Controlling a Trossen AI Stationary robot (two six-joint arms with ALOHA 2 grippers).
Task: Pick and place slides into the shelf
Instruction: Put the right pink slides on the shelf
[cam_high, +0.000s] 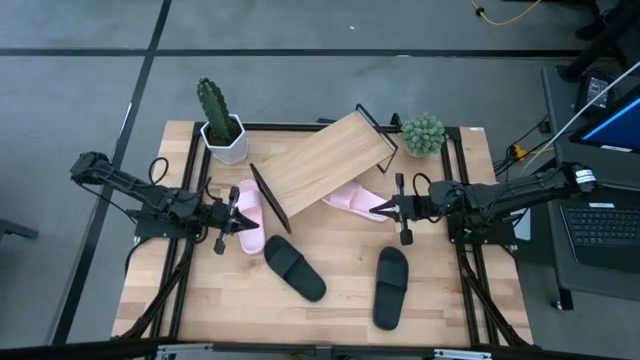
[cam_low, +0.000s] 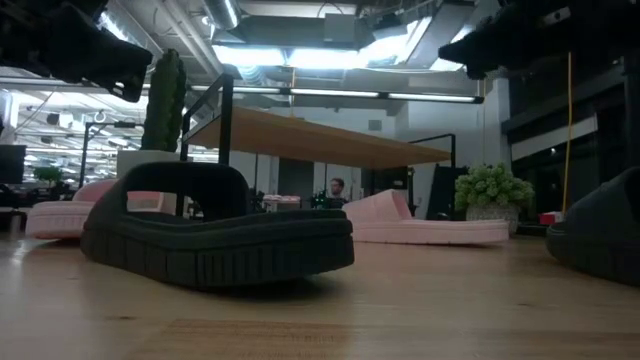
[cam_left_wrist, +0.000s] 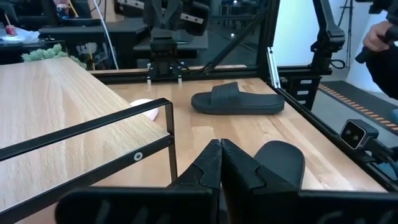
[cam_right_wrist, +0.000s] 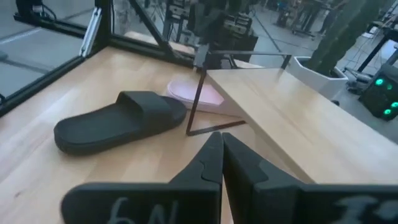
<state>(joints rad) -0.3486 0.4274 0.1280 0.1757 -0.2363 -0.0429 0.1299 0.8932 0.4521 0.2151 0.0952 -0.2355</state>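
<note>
The shelf (cam_high: 330, 160) is a slanted light-wood board on a black wire frame, standing askew at the table's far middle. One pink slide (cam_high: 250, 212) lies by its left end. The other pink slide (cam_high: 352, 200) lies partly under its right edge. Two black slides (cam_high: 295, 267) (cam_high: 391, 286) lie flat on their soles nearer the front. My left gripper (cam_high: 240, 222) hovers shut beside the left pink slide. My right gripper (cam_high: 385, 208) hovers shut next to the right pink slide. The wrist views show both gripper tips, left (cam_left_wrist: 221, 155) and right (cam_right_wrist: 221, 146), closed on nothing.
A cactus in a white pot (cam_high: 220, 125) and a round green plant (cam_high: 423, 133) stand at the far edge, either side of the shelf. A laptop (cam_high: 605, 225) sits off the table's right. A person (cam_low: 337, 190) shows in the room behind.
</note>
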